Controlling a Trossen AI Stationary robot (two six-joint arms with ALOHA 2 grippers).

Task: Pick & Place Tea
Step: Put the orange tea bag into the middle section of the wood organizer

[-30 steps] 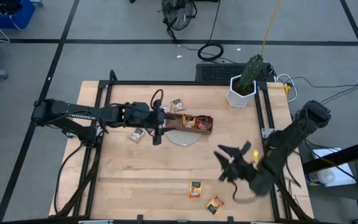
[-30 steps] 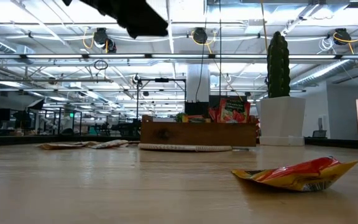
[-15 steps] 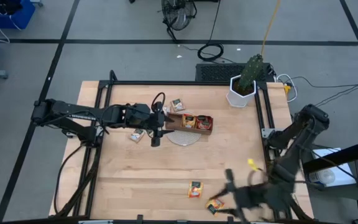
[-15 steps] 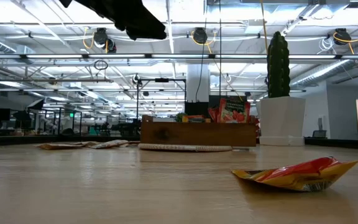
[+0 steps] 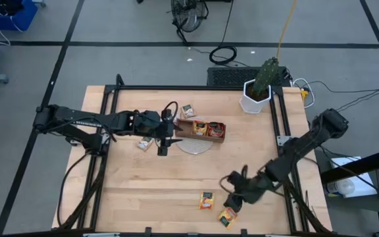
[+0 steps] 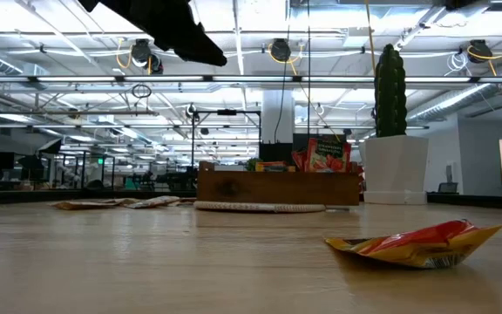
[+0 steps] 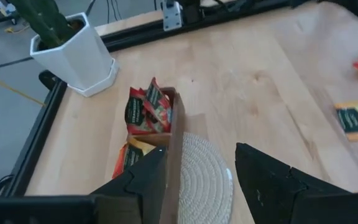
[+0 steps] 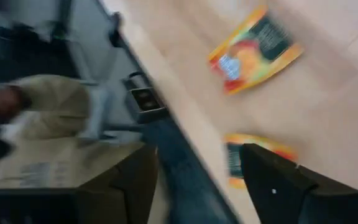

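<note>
The tea is small flat sachets. Red ones (image 7: pixel 148 112) and orange-yellow ones (image 7: pixel 128 157) stand in the brown wooden tray (image 5: pixel 200 129). Two orange sachets (image 5: pixel 206 200) (image 5: pixel 227 217) lie flat near the table's near edge. One pale beige one lies left of the tray, another just behind its left end. My left gripper (image 5: pixel 163 143) (image 7: pixel 201 152) hovers open just left of the tray, holding nothing. My right gripper (image 5: pixel 231 194) (image 8: pixel 197 186) hangs open above the two orange sachets (image 8: pixel 253 53) (image 8: pixel 247 162), clear of them.
A round woven mat (image 5: pixel 195 145) lies against the tray's near side. A cactus in a white pot (image 5: pixel 258 93) stands at the far right corner. Bare wood lies between the tray and the near sachets. The low view shows one crumpled orange sachet (image 6: pixel 417 244) close by.
My right gripper has swung down and toward the table's near edge, its wrist rolling far round, then come back a little toward the table's left, ending over the two orange sachets. Nothing on the table has moved.
</note>
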